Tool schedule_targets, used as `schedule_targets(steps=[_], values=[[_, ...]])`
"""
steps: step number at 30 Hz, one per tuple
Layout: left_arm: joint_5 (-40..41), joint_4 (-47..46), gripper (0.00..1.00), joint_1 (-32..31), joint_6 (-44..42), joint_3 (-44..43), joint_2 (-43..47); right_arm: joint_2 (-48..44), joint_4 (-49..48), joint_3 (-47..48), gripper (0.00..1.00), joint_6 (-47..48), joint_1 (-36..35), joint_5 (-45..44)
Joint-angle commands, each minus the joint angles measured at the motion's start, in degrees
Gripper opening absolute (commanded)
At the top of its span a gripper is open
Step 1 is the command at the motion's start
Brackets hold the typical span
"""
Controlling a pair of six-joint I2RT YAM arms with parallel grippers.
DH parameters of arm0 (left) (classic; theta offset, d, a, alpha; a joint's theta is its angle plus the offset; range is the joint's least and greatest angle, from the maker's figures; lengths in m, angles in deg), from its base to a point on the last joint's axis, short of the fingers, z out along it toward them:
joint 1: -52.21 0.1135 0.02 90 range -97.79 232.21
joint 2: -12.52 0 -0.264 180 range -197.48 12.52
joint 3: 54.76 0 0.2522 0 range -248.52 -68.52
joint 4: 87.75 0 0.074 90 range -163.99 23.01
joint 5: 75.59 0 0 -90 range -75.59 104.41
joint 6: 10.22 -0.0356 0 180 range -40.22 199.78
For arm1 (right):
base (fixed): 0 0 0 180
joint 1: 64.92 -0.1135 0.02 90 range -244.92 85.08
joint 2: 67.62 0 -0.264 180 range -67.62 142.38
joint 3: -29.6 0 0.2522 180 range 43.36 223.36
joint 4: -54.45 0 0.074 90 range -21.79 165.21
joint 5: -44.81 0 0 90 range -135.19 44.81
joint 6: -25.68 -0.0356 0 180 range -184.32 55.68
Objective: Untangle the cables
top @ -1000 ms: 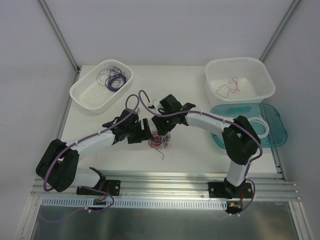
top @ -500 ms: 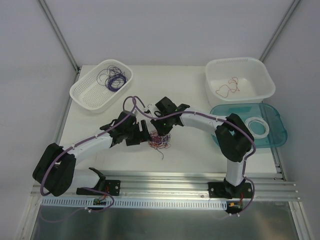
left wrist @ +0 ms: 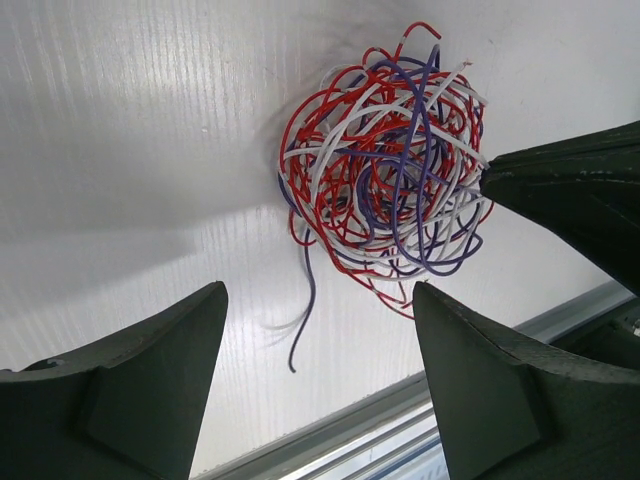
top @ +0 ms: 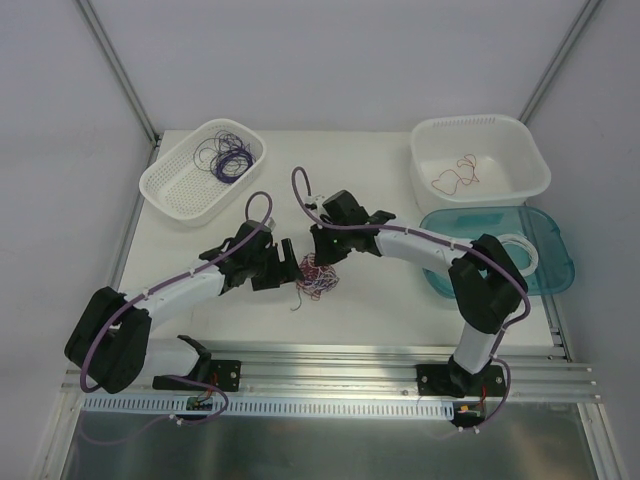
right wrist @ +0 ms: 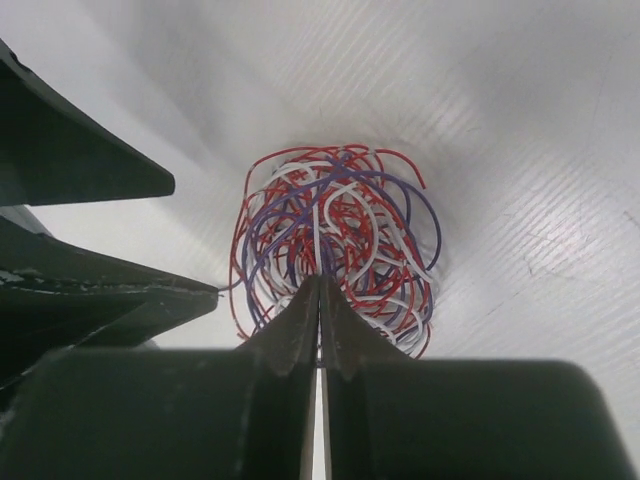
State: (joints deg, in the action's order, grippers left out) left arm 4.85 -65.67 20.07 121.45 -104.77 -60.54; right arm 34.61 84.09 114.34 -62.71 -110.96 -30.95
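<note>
A ball of red, white and purple cables (top: 318, 277) lies on the white table (top: 380, 305) close to its centre, a little toward 6 o'clock. One purple end trails loose from the ball toward 7 o'clock. The left gripper (top: 288, 270) sits at the ball's 9 o'clock with its fingers (left wrist: 150, 375) spread wide apart and holding nothing; in the left wrist view the tangle lies beyond them, toward 1 o'clock, not between them. The right gripper (right wrist: 319, 288) comes at the ball from its 12 o'clock in the top view. Its fingers are pressed together at the tangle's near edge, and a white strand runs straight into the seam between them, so it grips the cables there. At the table's 10 o'clock a white perforated basket (top: 172, 188) holds a coil of purple wire (top: 225, 157). At 2 o'clock a white tub (top: 528, 178) holds a red wire (top: 455, 177). Just below the tub, at 3 o'clock, a teal tray (top: 555, 265) carries a white coil (top: 534, 256), partly hidden by the right arm.
</note>
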Motion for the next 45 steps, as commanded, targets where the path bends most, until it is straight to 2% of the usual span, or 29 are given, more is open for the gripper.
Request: schedule_targets(steps=[1, 9, 14, 20, 27, 35, 40, 45], values=[[1.74, -0.76, 0.76, 0.59, 0.69, -3.21, -0.5, -3.01, -5.94, -1.72, 0.01, -9.69, 0.07, 0.79], [2.88, -2.87, 0.75, 0.68, 1.13, -7.25, -6.92, -2.83, -9.55, -3.92, 0.01, -14.35, 0.08, 1.84], [3.85, -3.48, 0.71, 0.5, 1.92, -7.87, -12.18, -4.5, -9.46, -3.92, 0.01, -14.26, 0.34, 2.37], [7.79, -3.83, 0.65, 0.59, 3.85, -8.4, -16.58, -9.77, -7.97, -4.1, 0.01, -13.82, 1.39, 2.02], [12.99, -2.43, 0.56, 2.16, 5.26, -8.14, -16.94, -21.01, 0.28, -0.85, 0.01, -11.98, 6.12, 3.86], [15.36, -0.41, 0.49, 5.24, 2.89, -8.57, -14.66, -33.49, 11.35, 11.53, 0.01, -7.77, 15.53, 5.62], [17.91, 1.61, 0.48, 6.12, 0.0, -9.28, -12.82, -36.31, 17.43, 21.9, 0.01, -5.65, 20.55, 4.75], [17.31, 2.41, 0.47, 6.92, -3.25, -10.06, -11.5, -36.5, 21.46, 25.96, 0.01, -2.93, 23.72, 5.09]])
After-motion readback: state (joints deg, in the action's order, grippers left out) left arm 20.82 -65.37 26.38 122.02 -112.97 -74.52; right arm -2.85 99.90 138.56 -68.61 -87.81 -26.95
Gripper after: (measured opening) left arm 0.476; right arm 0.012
